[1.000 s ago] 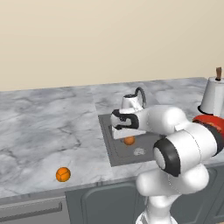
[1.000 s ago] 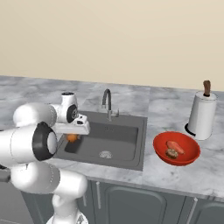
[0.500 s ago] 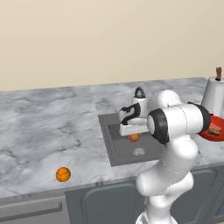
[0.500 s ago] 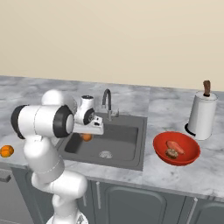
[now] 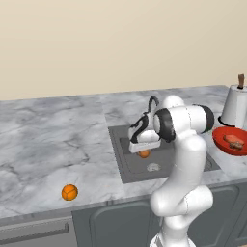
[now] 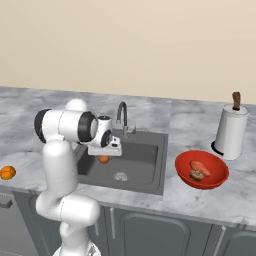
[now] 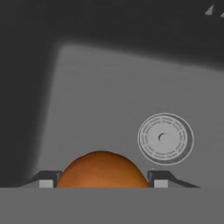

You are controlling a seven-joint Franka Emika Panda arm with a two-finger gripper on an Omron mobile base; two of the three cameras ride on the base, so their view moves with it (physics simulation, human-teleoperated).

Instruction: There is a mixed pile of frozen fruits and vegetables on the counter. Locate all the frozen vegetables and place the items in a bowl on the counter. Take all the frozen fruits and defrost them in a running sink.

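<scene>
My gripper (image 5: 143, 147) (image 6: 104, 151) (image 7: 103, 181) is shut on an orange ball (image 5: 144, 154) (image 6: 104, 159) (image 7: 103, 168), one of the frozen fruits, and hangs inside the left part of the sink (image 5: 166, 157) (image 6: 142, 160) above its floor. In the hand view the drain (image 7: 165, 138) lies ahead and to the right of the ball. The other orange ball (image 5: 69, 192) (image 6: 7, 172) rests on the counter (image 5: 53, 140) near its front edge. The red bowl (image 5: 218, 140) (image 6: 220, 175) holds the reddish oblong piece (image 6: 200, 166) and the brown lump (image 6: 195, 175).
A curved grey faucet (image 6: 122, 117) stands at the sink's back edge, close behind the gripper. A white paper-towel cylinder with a brown knob (image 5: 236, 107) (image 6: 231, 131) stands behind the bowl. Dark cabinets run under the counter.
Both base views have not shifted, so the base has not moved. The arm has swung from a low reach to a more upright stance. The orange ball stays gripped over the sink.
</scene>
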